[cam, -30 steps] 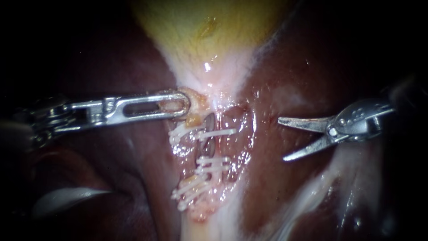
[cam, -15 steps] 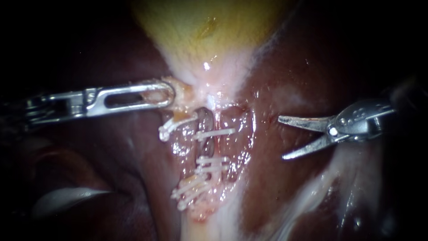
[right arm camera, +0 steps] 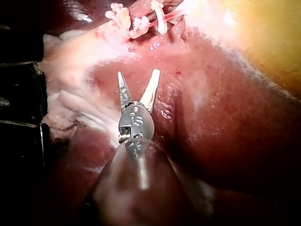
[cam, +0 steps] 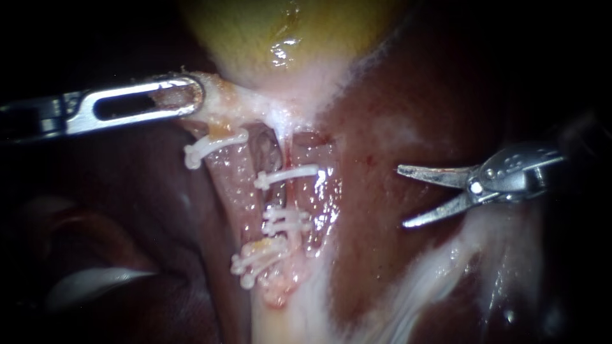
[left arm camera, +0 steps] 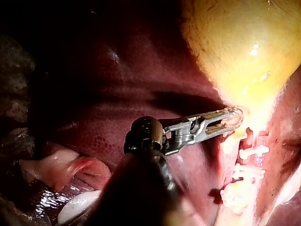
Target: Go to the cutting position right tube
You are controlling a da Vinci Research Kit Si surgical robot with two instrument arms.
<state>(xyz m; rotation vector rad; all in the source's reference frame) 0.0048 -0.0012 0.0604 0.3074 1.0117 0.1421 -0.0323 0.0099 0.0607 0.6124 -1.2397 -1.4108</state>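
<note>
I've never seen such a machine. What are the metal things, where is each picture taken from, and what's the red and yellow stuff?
This is a surgical robot with two thin instruments. The wide picture comes from an endoscope close to the tissue; the other two from cameras on each instrument's arm. The dark red mass is the liver, the yellow sac the gallbladder. Below it run tubes crossed by white clips. The left instrument has its jaws shut on the gallbladder's neck. The right instrument, blades open, hangs apart from the tubes and holds nothing.
</note>
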